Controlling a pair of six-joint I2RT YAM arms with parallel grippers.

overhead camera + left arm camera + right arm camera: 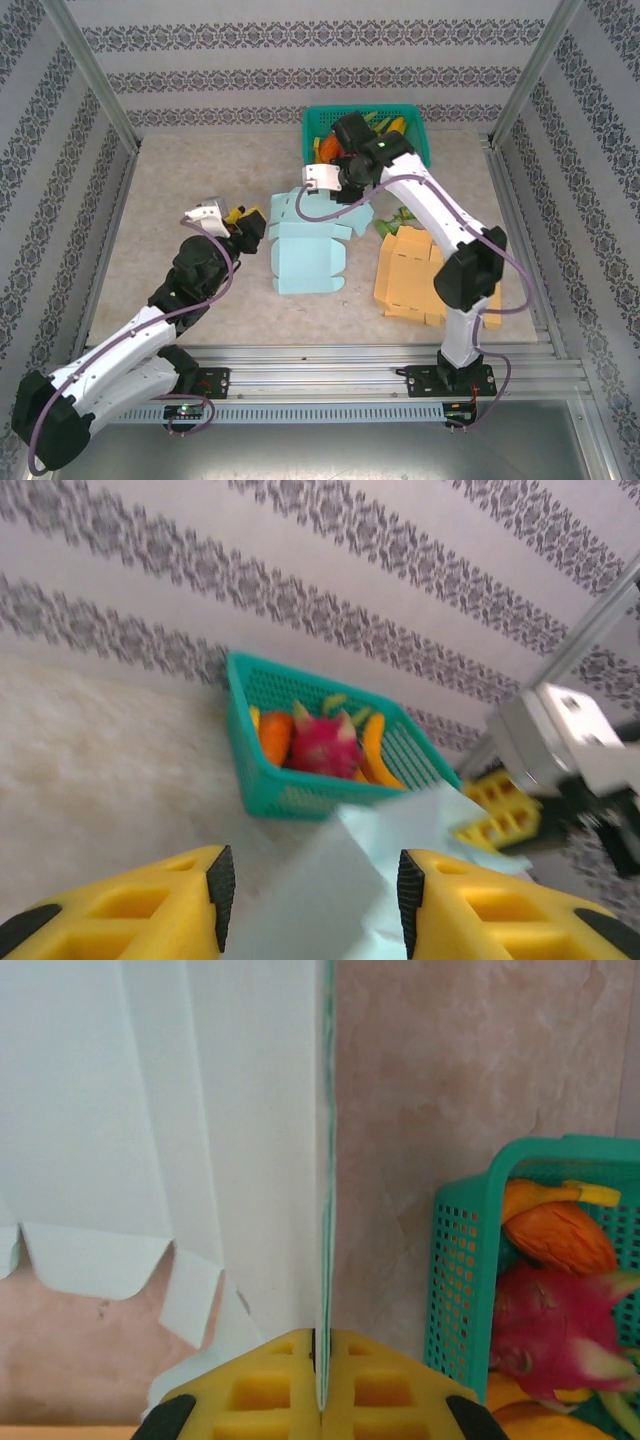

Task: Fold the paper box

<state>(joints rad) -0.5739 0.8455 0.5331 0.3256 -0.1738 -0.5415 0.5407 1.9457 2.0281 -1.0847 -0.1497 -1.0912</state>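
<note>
The pale-blue paper box (305, 255) lies mostly flat at the centre of the table (180, 200), with its far panels raised toward 12 o'clock. The right gripper (332, 186) has its jaws pressed tight on a panel edge at the box's 1 o'clock corner. The left gripper (247, 226), at the box's 10 o'clock, stands partly open, a flap between its pads but not pinched.

The fold likely goes best if the right arm keeps its panel upright along the crease. The left should close low on the flap, near the fold line, and turn it inward without dragging the sheet.

The right wrist camera settles what the overhead view leaves unclear: the sheet runs edge-on, straight up from the closed yellow pads. The left wrist camera shows daylight beside the paper. From above comes the layout: an orange carton (405, 275) at the box's 3 o'clock and a green basket (330, 110) of fruit at 12.
</note>
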